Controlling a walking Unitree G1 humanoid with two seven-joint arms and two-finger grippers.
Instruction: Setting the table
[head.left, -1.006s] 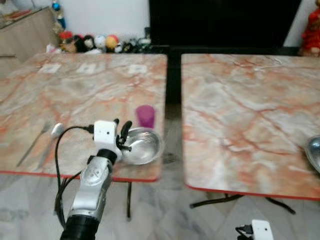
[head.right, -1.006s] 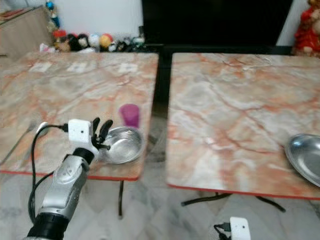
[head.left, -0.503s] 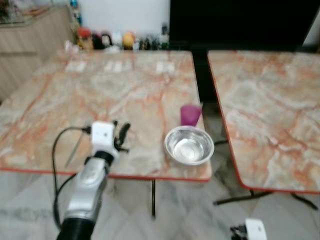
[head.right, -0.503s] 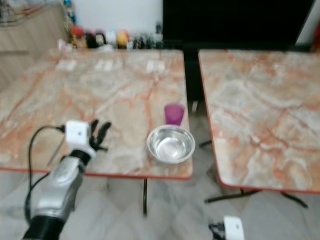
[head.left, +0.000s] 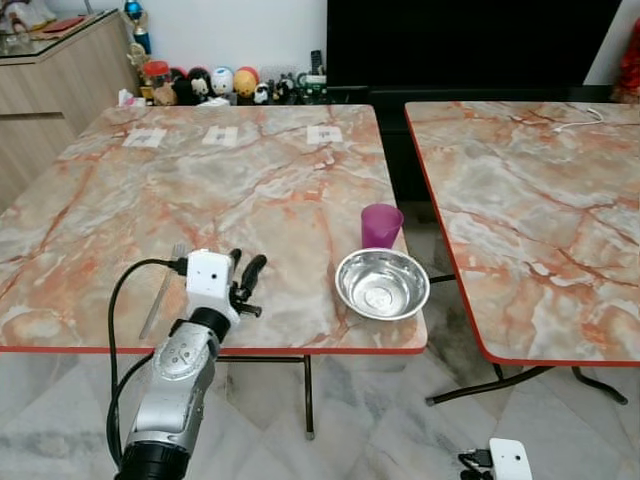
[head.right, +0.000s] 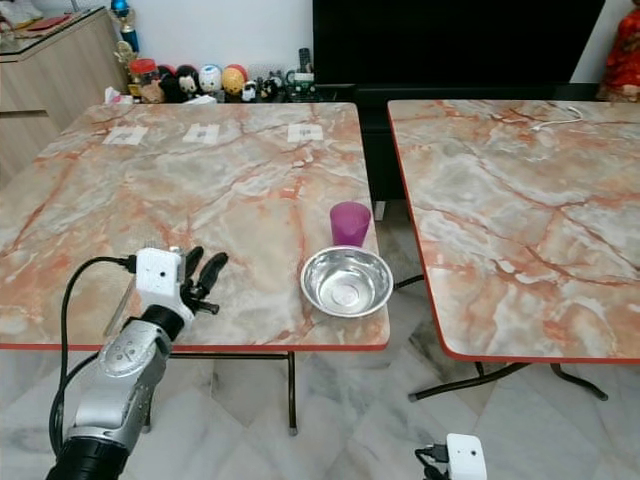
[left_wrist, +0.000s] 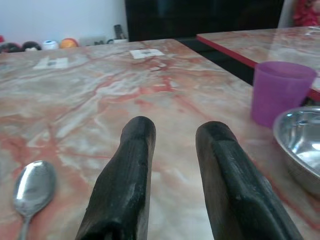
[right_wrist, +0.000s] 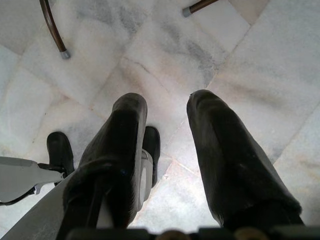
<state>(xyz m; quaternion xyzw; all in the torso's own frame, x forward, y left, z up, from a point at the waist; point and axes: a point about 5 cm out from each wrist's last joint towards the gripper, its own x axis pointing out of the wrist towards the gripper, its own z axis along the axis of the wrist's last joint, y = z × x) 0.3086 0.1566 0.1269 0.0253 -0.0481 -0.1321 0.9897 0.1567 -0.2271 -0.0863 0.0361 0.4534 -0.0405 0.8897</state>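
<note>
left gripper (head.left: 243, 272) now back from bowl (head.left: 382, 284) — jaws spread, empty — beside spoon (head.left: 163, 290) lying handle-toward-robot

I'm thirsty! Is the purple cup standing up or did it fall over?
Standing up. The purple cup sits upright on the table, open top upward, just behind the metal bowl. Whether there's drink inside, cannot tell.

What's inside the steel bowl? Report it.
The steel bowl looks empty: its shiny bottom and most of the inner wall show, with only reflections. The near inner wall is hidden by the rim. The purple cup stands just behind it.
</note>
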